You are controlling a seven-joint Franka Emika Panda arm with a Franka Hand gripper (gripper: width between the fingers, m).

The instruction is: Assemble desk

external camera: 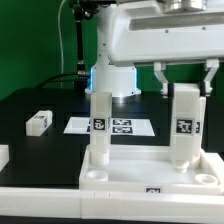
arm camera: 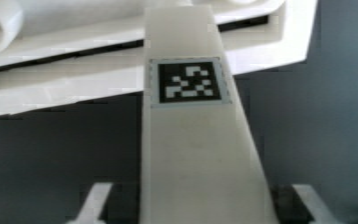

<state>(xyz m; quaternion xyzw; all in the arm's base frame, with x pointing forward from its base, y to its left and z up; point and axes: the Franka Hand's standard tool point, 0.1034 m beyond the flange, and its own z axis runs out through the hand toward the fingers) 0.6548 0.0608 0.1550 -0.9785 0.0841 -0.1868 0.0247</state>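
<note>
Wrist view shows you the claw (arm camera: 197, 205) clamped on a tagged white leg (arm camera: 194, 150) held upright above the tabletop panel (external camera: 150, 172); a second leg (external camera: 100, 125) stands upright on that panel.

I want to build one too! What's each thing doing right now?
tabletop panel: lying flat, rim up
leg at the exterior view's left: standing upright on the panel
leg at the exterior view's right: held upright above the panel
loose leg: lying down, apart
gripper: holding that right leg's top
</note>
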